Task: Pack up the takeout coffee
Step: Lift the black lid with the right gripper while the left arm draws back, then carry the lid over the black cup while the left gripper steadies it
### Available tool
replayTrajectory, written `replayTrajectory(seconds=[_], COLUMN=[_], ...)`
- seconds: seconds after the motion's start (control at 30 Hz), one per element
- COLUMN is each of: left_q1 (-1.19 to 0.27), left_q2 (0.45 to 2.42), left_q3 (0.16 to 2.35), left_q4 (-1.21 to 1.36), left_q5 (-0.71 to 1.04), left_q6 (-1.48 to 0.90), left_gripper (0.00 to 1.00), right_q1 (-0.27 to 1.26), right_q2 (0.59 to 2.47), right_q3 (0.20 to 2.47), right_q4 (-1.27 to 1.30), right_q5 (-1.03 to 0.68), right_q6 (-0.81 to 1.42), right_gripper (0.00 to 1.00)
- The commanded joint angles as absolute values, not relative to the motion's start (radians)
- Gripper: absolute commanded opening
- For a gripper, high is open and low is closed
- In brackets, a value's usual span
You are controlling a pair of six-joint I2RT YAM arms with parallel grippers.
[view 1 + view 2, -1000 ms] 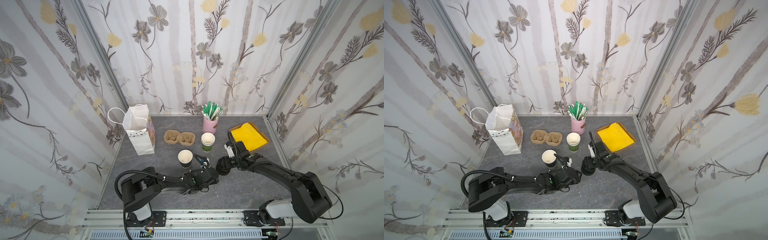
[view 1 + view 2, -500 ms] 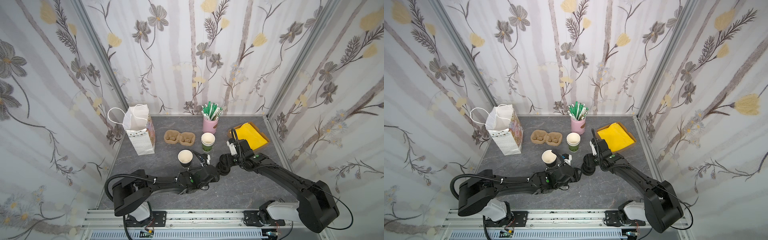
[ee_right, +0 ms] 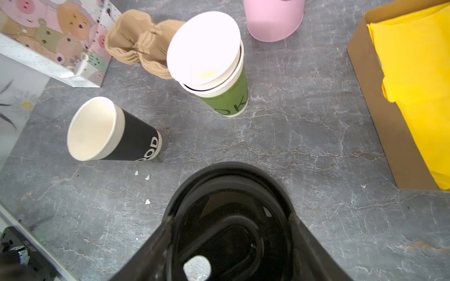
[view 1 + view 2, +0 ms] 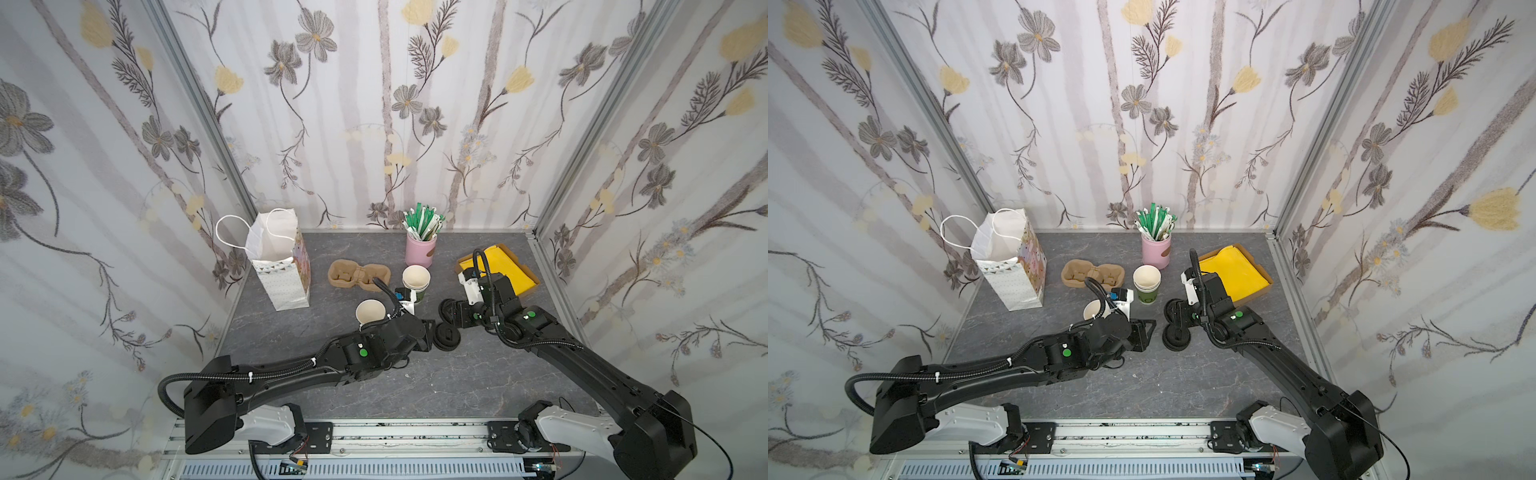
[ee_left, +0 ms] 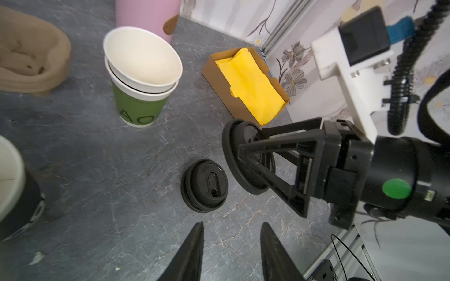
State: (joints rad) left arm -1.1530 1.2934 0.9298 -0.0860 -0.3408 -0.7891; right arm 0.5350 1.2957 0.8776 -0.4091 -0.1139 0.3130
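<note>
Looking at the right gripper (image 5: 250,138) first: it's clamped across a black lid (image 5: 230,146), which sits tipped up on its edge between the two fingers. The right wrist view has that same lid (image 3: 231,185) filling the gap between the fingers, so no doubt about the grip.

The left gripper (image 5: 232,226) is only partly spread, fairly narrow, with nothing in it. A second black lid (image 5: 204,186) lies flat on the grey table (image 5: 109,158), dome up, just ahead of its tips and just beside the held one.

The takeout coffee cup (image 3: 136,138) is the black paper one with a cream inside. It's standing upright with no lid on, right beside the left arm's wrist in both top views (image 4: 370,311). It's between the white handled bag (image 4: 282,274) and the lids, just in front of the brown pulp cup carrier (image 4: 359,274). It's clear of the stack of green paper cups (image 4: 415,278).

The bag stands open by the left wall. The pink holder of green sticks (image 4: 420,249) and the box of yellow napkins (image 4: 503,266) are further back.
</note>
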Motion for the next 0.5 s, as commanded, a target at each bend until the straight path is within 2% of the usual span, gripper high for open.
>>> replayTrajectory(seconds=[0.0,0.27,0.47], left_q1=[-1.122,-0.985,-0.843], left_q2=[1.263,1.146,1.078], left_q3=[0.939,0.961,0.971], left_q4=[-0.187,-0.275,-0.310], left_q5=[-0.419,-0.392,-0.308], left_q6=[-0.726,-0.639,-0.545], left_gripper=[0.41,0.39,0.43], right_q1=[0.562,0.712,0.870], right_q2=[1.268,1.239,1.290], right_q3=[0.893,0.933,1.006], right_q4=[-0.414,-0.426,-0.433], right_q5=[-0.112,-0.049,0.041], right_q6=[0.327,0.411,0.495], right_gripper=[0.65,0.65,0.65])
